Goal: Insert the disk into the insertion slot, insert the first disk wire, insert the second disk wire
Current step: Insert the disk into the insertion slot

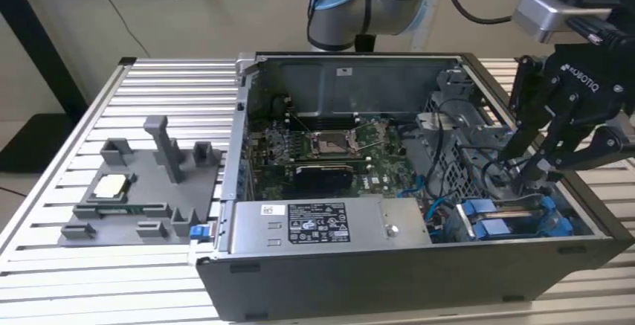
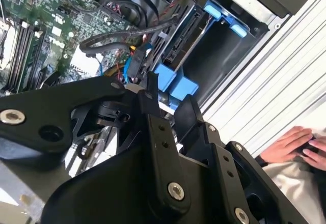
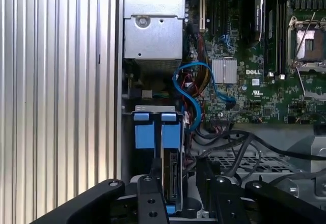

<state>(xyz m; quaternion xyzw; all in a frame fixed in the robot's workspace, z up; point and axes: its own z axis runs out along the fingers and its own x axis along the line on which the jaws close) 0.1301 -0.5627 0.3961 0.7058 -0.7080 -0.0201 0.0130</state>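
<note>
In the corner bay of the computer case, the disk (image 3: 171, 175) stands on its edge in its blue frame, down inside the insertion slot (image 3: 128, 155). In the first wrist view I see its thin edge running from two blue tabs toward my gripper (image 3: 183, 186). The disk lies below the two black fingers (image 3: 151, 203). It looks nearer to one finger than to the other. The jaws are part open and squeeze nothing.

In the second wrist view the fingertips sit above the blue frame. A plug (image 2: 133, 68) with blue and orange wires is right next to one tip. I cannot tell if they touch.

A thin blue cable (image 3: 196, 89) loops near the blue tabs. Past it is the green board (image 3: 265, 56), and next to the bay is a silver box (image 3: 153, 30).

In the exterior view my arm reaches down into the case (image 1: 397, 280) on the exterior view's right. The case sits on a table (image 1: 100, 280) made of metal slats. A grey holder (image 1: 149, 191) lies on the table at the exterior view's left, well apart from the gripper. In the second wrist view a person's hand (image 2: 298, 145) rests out past the table's edge.
</note>
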